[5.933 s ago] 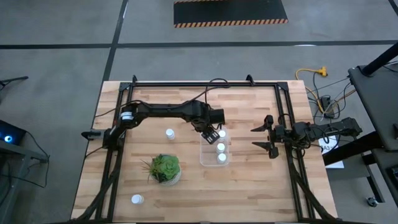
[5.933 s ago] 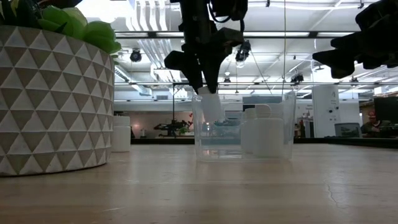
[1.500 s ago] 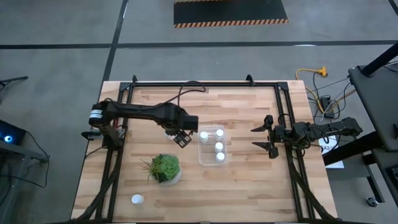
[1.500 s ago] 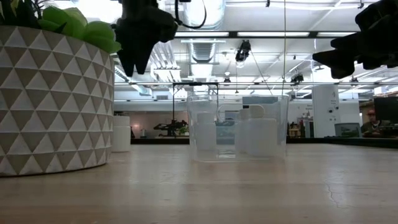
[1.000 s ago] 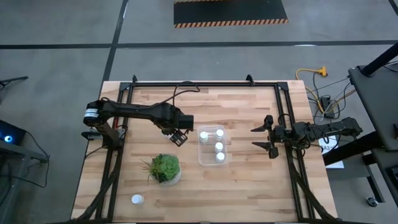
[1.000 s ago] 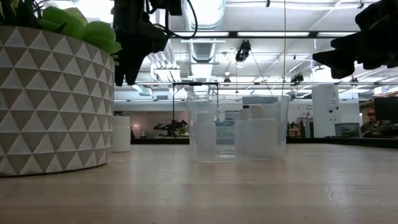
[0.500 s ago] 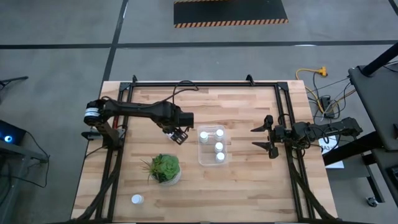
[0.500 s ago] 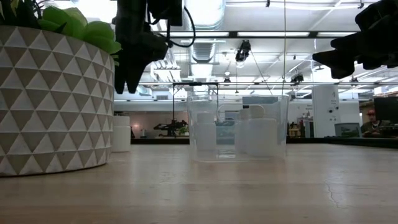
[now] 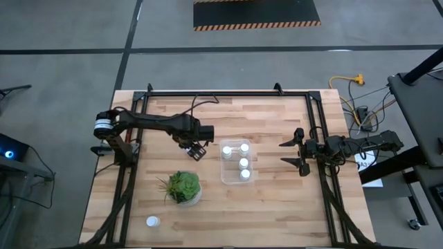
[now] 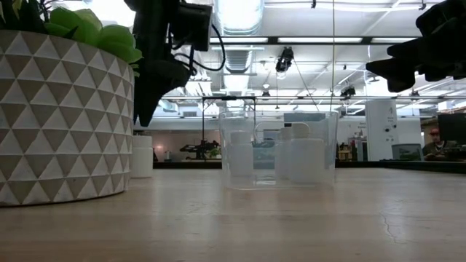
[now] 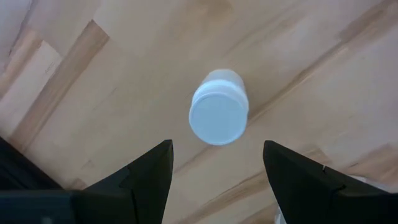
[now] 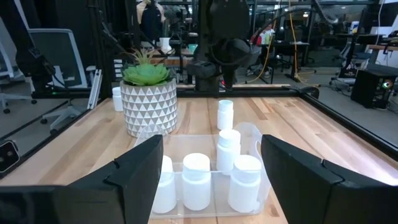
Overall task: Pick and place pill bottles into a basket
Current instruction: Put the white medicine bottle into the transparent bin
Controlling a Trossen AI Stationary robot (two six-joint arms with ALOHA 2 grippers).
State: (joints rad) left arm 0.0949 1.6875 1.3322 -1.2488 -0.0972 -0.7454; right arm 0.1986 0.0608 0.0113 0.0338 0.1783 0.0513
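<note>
Pale wooden table [image 9: 277,200], clear ribbed-free plastic basket [image 9: 236,162] at center frame. Seen from the left wrist: round white-capped bottle [image 11: 218,107] between the spread fingers of the left gripper [image 11: 214,180], ungrasped. At right edge, right gripper [image 9: 296,153] parted, empty.

From above, the left gripper [image 9: 196,149] hides the pill bottle [image 11: 218,107] beneath it. In the low view the planter [image 10: 62,116] is cut off by the edge, and bottles behind the basket [image 10: 280,149] wall blur together, count unclear.

Clear basket [image 9: 225,173] holding four upright white pill bottles [image 9: 242,163], one bottle [image 11: 218,107] upright beside it, another [image 9: 152,222] near the desk's front edge
</note>
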